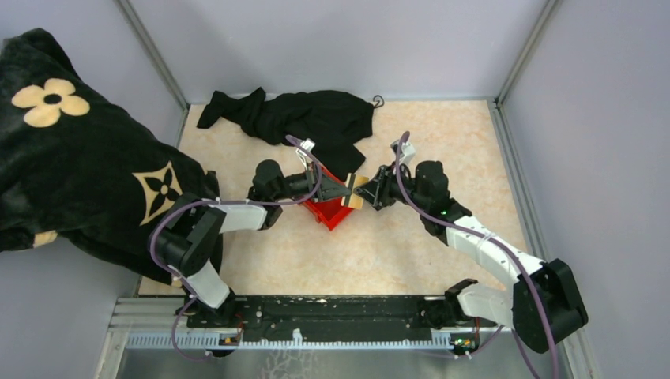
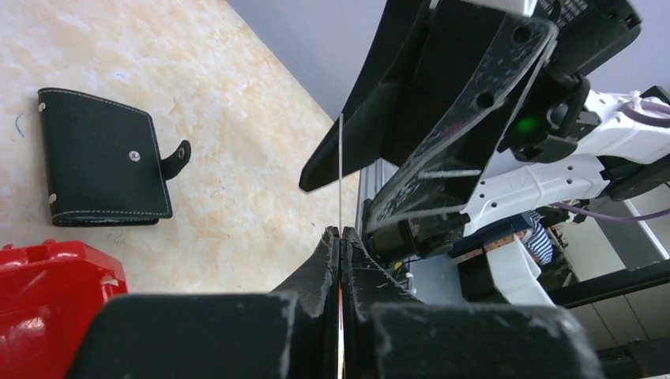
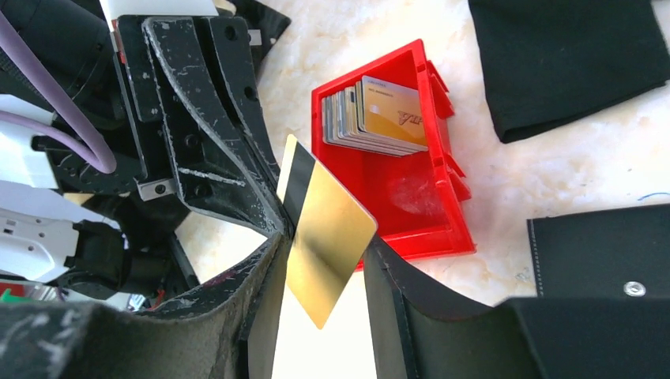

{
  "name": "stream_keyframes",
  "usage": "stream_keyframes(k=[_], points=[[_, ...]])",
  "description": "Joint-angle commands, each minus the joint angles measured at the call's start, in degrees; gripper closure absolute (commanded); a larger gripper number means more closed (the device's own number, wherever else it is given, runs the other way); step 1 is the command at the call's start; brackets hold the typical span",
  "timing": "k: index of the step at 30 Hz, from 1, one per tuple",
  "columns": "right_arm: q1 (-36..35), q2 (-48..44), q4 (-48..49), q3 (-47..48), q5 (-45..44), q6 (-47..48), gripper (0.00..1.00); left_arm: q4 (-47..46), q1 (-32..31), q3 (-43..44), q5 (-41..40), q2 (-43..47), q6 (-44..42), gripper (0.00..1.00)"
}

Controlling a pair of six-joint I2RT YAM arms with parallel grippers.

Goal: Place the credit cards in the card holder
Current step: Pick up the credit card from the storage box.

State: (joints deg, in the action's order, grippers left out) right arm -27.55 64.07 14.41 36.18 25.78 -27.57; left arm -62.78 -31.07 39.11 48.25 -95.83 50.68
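Observation:
A gold credit card [image 3: 328,229] with a black stripe hangs in the air over the red bin's near edge. My left gripper [image 2: 340,233] is shut on it, and the left wrist view shows the card [image 2: 340,174] edge-on as a thin line. My right gripper [image 3: 324,260] stands open, one finger on each side of the card's free end. In the top view the two grippers [image 1: 340,189] [image 1: 370,192] meet tip to tip at the card [image 1: 356,194]. More credit cards [image 3: 379,114] stand stacked in the bin. The black card holder [image 2: 103,158] [image 3: 608,253] lies shut on the table beside the bin.
The red bin [image 1: 332,212] [image 3: 419,229] sits mid-table under the grippers. A crumpled black cloth [image 1: 308,118] [image 3: 569,63] lies behind it. A black fabric with tan flowers [image 1: 71,158] drapes over the left wall. Metal rails edge the table.

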Motion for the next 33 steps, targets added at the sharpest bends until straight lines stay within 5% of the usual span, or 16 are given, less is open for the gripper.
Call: stream_keyframes(k=[1,6,11,13,16,19,26,33], points=[[0.3,0.69,6.74,-0.89,2.23,-2.14,0.6,-6.48,-0.31,2.28,0.6,-1.71,3.17,1.0],[0.3,1.29,9.01,-1.69,2.98,-3.21,0.67,-8.08,-0.4,3.32,1.02,-3.13,4.88,1.0],[0.3,1.17,9.67,-1.65,2.9,-3.77,1.0,-7.53,-0.47,3.44,0.59,-3.93,5.18,1.0],[0.36,0.83,9.24,-1.46,2.71,-3.75,1.0,-6.85,-0.4,3.53,-0.18,-4.22,5.22,0.94],[0.39,-0.34,7.06,-0.92,1.74,-3.78,1.0,-3.12,-0.4,4.01,-2.81,-4.12,3.84,0.64],[0.41,-2.83,2.24,-0.23,-2.04,-3.43,1.0,3.34,-0.4,5.61,-5.51,-4.18,0.92,0.53],[0.44,-9.93,-12.2,0.21,-18.96,-2.97,1.0,20.86,-0.96,13.19,-14.12,-5.31,-9.51,0.48],[0.39,-4.07,-24.7,5.98,-27.91,-3.15,1.0,42.1,-4.13,24.88,-25.67,-9.72,-20.67,0.49]])
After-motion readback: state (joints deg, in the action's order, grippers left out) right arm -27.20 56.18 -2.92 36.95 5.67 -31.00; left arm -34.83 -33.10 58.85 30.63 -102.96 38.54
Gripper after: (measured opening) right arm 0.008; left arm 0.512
